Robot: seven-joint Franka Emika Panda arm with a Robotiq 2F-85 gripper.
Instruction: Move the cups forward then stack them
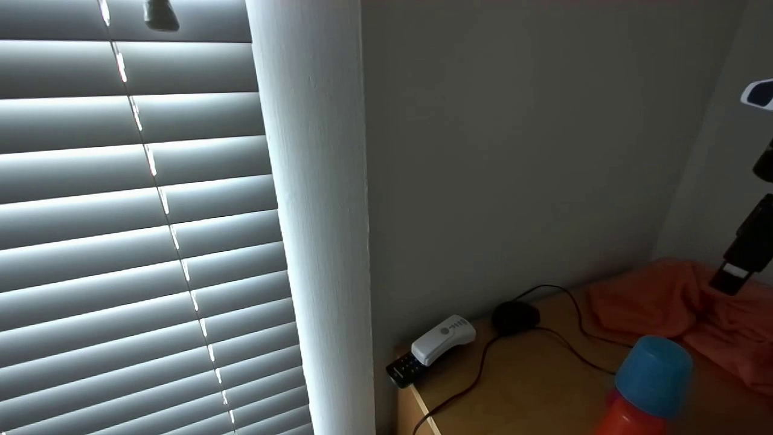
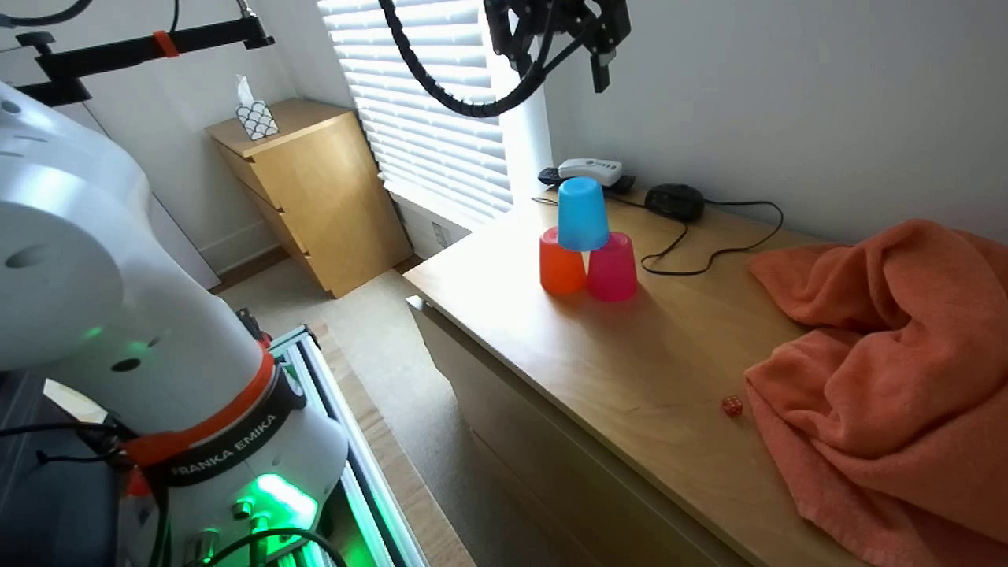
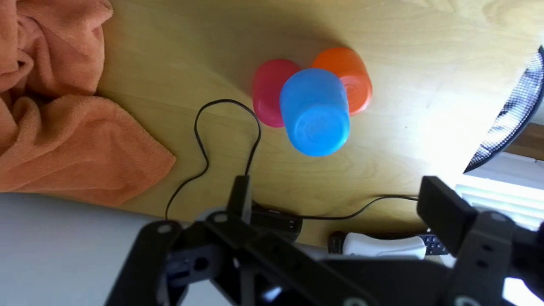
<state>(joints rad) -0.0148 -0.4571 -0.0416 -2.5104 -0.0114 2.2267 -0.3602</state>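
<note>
Here's the hand [image 3: 336, 187], poised high over the table [image 2: 646, 362], fingers spread wide, nothing between them! Beneath it, well apart, sits the blue cup [image 2: 583, 216], bottom-up, straddling the orange cup [image 2: 561, 272] and the pink cup [image 2: 614, 272], the whole trio toward the window-end edge. Looks like that stack is made, so the job now is a clean exit: rise straight up first, no sideways sweep, no brush against the blue. Out along the wall-side edge, a black corded box [image 2: 675, 202] and a white remote [image 1: 444, 339].
</note>
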